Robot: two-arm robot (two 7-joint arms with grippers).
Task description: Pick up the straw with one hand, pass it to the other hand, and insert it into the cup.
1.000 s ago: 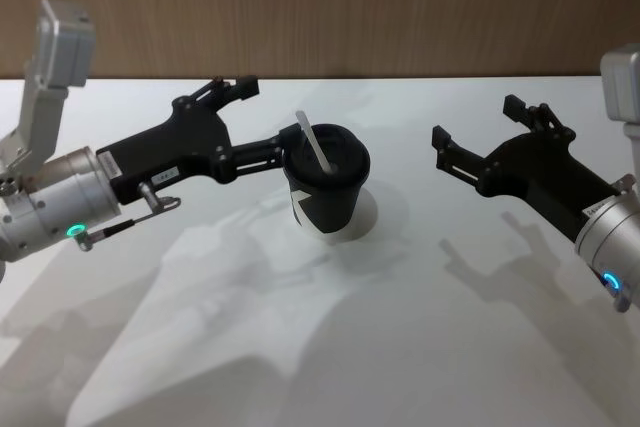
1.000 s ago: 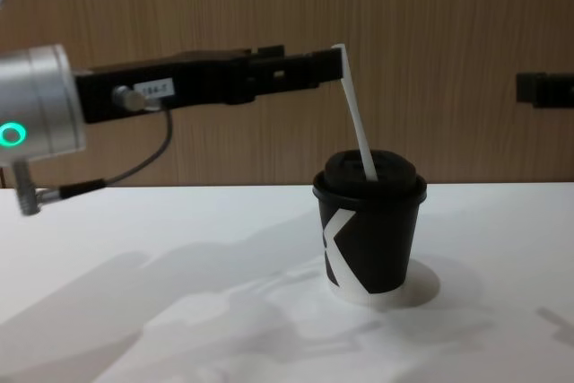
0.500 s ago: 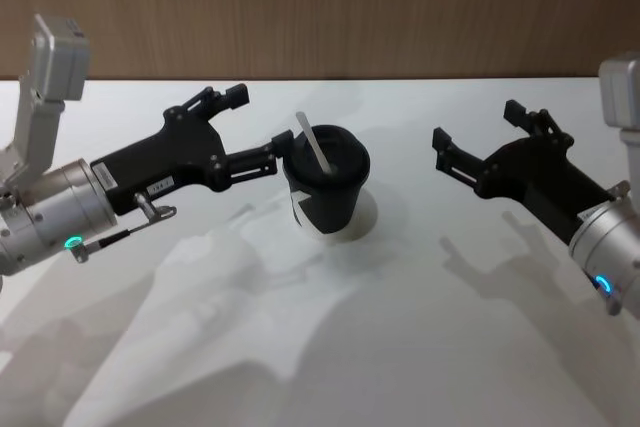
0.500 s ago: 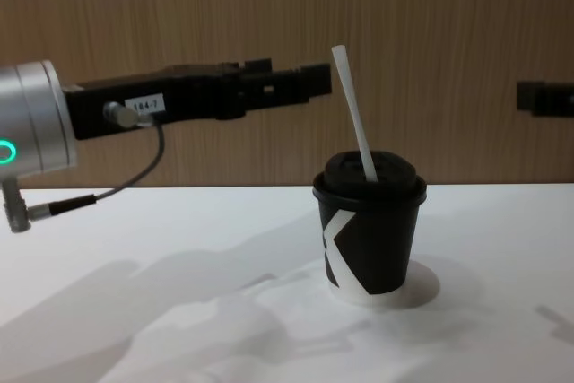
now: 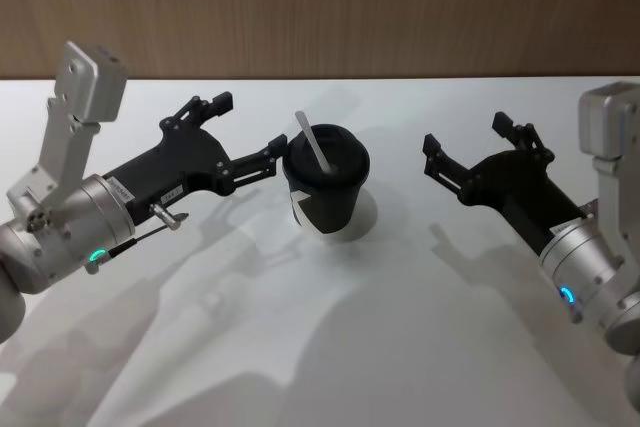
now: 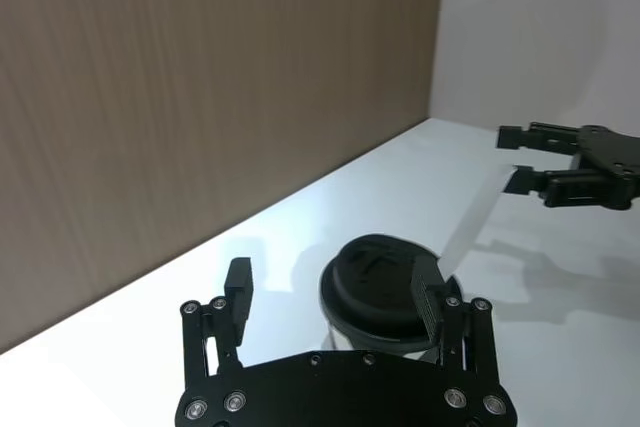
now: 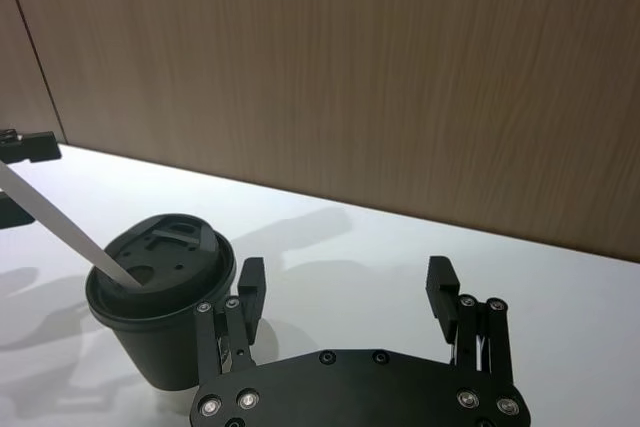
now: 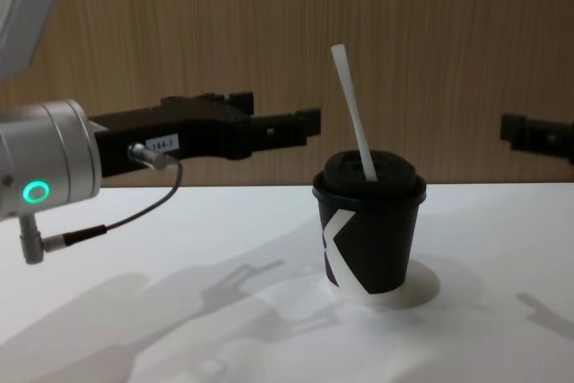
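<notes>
**White plastic straw seated in the cup, both grippers empty**

Black paper below, domed black plastic lid above, with a white angular mark and a white bottom rim: a small cup [image 5: 325,192], upright near the middle of the table. Through that lid, a long, thin, white-translucent plastic straw [image 5: 318,150], lower end down inside, upper end well clear of the lid. Long axis steep but not plumb: tipped toward the robot's left and a little away from the wall.

On that same side, just beside the cup, the black long-fingered left gripper [image 5: 248,124] with its small white label, silver wrist and green ring light. Fingers spread wide, nothing between them. Nearer fingertip close to the cup's rim, at about the height of the straw's bare middle in the chest view, yet apart from it. Well off to the cup's right, the plain black right gripper [image 5: 467,134], likewise spread and empty.

Looked, by that, like a finished insertion, with only a retreat left to make. Nearer of the two, and under the lean: the left. Safest drawn back leftward and away, never across the tilted top, light enough to be knocked askew.

Underneath, a smooth white table [image 5: 400,347] with soft grey shadows. Behind, a brown wood-grain wall [image 5: 400,7].
</notes>
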